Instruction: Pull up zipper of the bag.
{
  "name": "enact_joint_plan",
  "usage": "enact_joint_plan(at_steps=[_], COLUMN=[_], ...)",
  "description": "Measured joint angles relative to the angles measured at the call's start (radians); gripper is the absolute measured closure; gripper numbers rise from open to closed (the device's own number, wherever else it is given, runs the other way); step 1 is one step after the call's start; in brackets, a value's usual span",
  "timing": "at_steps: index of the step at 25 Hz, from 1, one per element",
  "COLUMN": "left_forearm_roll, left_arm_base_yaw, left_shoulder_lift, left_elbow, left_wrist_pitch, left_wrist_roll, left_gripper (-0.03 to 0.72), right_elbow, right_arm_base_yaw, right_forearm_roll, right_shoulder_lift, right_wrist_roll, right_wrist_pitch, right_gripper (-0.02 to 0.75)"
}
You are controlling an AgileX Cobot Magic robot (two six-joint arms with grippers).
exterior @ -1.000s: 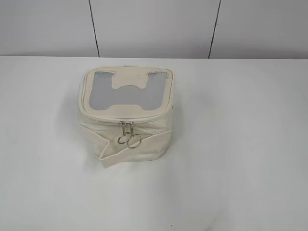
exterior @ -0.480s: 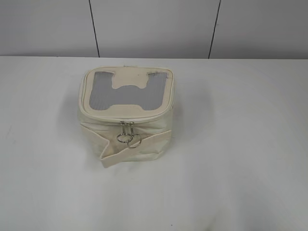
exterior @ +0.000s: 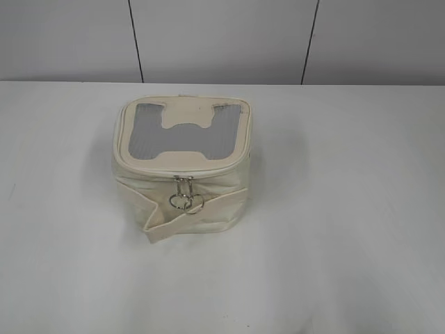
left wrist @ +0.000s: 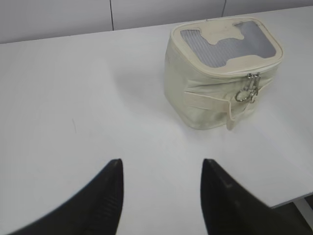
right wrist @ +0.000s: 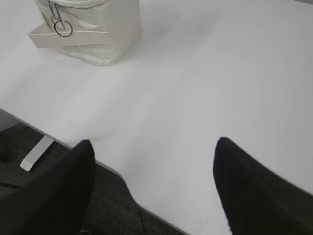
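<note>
Cream bag on white table, both claws apart and holding nothing

Table white, wide. Bag cream, boxy, upright near the middle, grey mesh window on top, a strap across its front. Two zipper pulls with metal rings hang side by side at the front edge of the lid. Left claw high over bare table, fingers spread, bag well ahead and to its right. Right claw at the table's near edge, fingers wide, bag far ahead and to its left. No readable writing or brand on the bag
</note>
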Motion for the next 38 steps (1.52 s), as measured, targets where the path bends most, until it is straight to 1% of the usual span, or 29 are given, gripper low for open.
enact_joint_plan(at_steps=[5,13,14,17,19,21,23,25,28,38], left_forearm_roll=[0.000,0.000,0.000,-0.001,-0.001,-0.001,-0.001,-0.001,-0.001,-0.001], left_arm_base_yaw=[0.000,0.000,0.001,0.030,0.068,0.112,0.144,0.157,0.159,0.161], left_shoulder_lift=[0.000,0.000,0.000,0.000,-0.001,-0.018,-0.026,-0.026,-0.026,-0.026], left_elbow=[-0.001,0.000,0.000,0.000,0.000,0.000,0.000,0.000,0.000,0.000], left_wrist_pitch=[-0.008,-0.008,-0.008,-0.008,-0.008,-0.009,-0.010,-0.010,-0.010,-0.010], left_wrist_roll=[-0.002,-0.002,-0.002,-0.002,-0.002,-0.002,-0.002,-0.002,-0.002,-0.002], left_gripper=[0.295,0.329,0.333,0.344,0.352,0.365,0.381,0.393,0.404,0.426], right_elbow=[0.000,0.000,0.000,0.000,0.000,0.000,0.000,0.000,0.000,0.000], right_arm_base_yaw=[0.000,-0.010,-0.025,-0.134,-0.254,-0.357,-0.446,-0.509,-0.531,-0.531], right_forearm_roll=[0.000,0.000,0.000,0.000,0.000,0.000,0.001,0.000,0.002,0.002], right_shoulder_lift=[0.000,0.000,0.000,0.000,0.000,0.000,0.000,0.000,0.000,0.000], right_wrist_roll=[0.000,0.000,0.000,0.000,0.000,0.000,0.000,0.000,0.000,0.000], right_wrist_pitch=[-0.002,-0.003,-0.003,-0.003,-0.003,-0.003,-0.003,-0.003,-0.003,-0.003], right_gripper=[0.151,0.185,0.190,0.202,0.206,0.211,0.211,0.211,0.211,0.213])
